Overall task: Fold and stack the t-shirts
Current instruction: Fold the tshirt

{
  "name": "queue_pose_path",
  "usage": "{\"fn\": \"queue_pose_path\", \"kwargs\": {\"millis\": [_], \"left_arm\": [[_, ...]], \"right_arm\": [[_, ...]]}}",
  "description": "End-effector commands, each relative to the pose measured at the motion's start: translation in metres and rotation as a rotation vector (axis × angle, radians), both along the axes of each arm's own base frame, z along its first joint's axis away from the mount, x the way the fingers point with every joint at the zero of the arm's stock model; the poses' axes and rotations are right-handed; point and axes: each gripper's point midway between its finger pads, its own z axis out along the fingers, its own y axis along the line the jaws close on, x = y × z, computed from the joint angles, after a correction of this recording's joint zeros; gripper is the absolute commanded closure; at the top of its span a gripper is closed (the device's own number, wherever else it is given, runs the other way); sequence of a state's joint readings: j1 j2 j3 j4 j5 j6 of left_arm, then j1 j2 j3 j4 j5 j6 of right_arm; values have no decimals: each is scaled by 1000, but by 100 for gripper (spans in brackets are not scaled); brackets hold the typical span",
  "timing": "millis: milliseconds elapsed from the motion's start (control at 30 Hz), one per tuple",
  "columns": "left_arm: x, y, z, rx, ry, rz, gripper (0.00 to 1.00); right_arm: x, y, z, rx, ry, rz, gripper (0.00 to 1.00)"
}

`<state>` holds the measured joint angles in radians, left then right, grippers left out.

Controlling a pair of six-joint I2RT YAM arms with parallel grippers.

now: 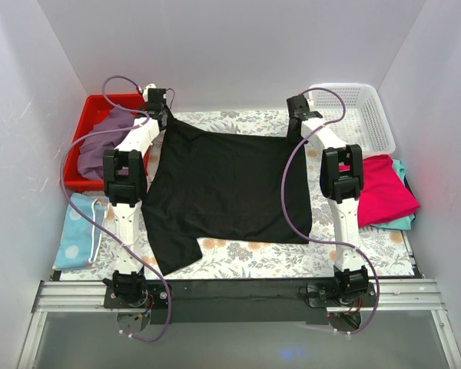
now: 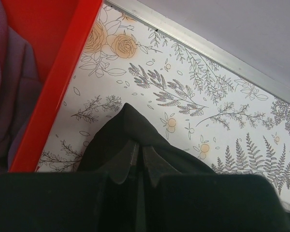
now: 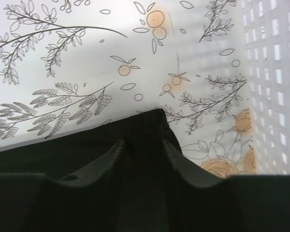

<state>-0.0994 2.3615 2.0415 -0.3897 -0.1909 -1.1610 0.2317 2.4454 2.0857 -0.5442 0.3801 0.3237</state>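
The large black t-shirt (image 1: 223,184) lies spread flat on the floral table cover, one sleeve trailing toward the near left. My left gripper (image 1: 163,115) is at its far left corner and is shut on a raised peak of the black cloth (image 2: 125,121). My right gripper (image 1: 293,127) is at the far right corner. Its fingers (image 3: 111,154) stand apart over the black cloth corner (image 3: 150,123), which is bunched up in a raised fold. A dusty purple t-shirt (image 1: 100,142) sits in the red bin (image 1: 107,98). A magenta-pink t-shirt (image 1: 384,192) lies on a teal one (image 1: 403,223) at the right.
A white slotted basket (image 1: 369,115) stands at the back right, close to my right gripper, and shows in the right wrist view (image 3: 275,72). The red bin's wall (image 2: 63,82) is just left of my left gripper. A light blue dotted cloth (image 1: 81,227) lies at the near left. White walls enclose the table.
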Motion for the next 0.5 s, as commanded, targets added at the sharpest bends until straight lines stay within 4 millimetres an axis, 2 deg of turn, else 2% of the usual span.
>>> {"fn": "queue_pose_path", "kwargs": {"millis": [0, 33, 167, 233, 333, 467], "left_arm": [[-2, 17, 56, 8, -87, 43, 100], [-2, 19, 56, 11, -85, 47, 100], [-3, 26, 60, 4, -92, 62, 100], [-2, 30, 62, 2, -97, 66, 100], [0, 32, 66, -7, -107, 62, 100], [7, 27, 82, -34, -141, 28, 100]], "right_arm": [[-5, 7, -22, 56, 55, 6, 65], [-6, 8, -24, 58, 60, 6, 70], [-5, 6, -24, 51, 58, 1, 78], [-4, 5, -23, 45, 54, 4, 85], [1, 3, -14, 29, 31, -7, 97], [13, -7, 12, 9, -26, -24, 99]]}}
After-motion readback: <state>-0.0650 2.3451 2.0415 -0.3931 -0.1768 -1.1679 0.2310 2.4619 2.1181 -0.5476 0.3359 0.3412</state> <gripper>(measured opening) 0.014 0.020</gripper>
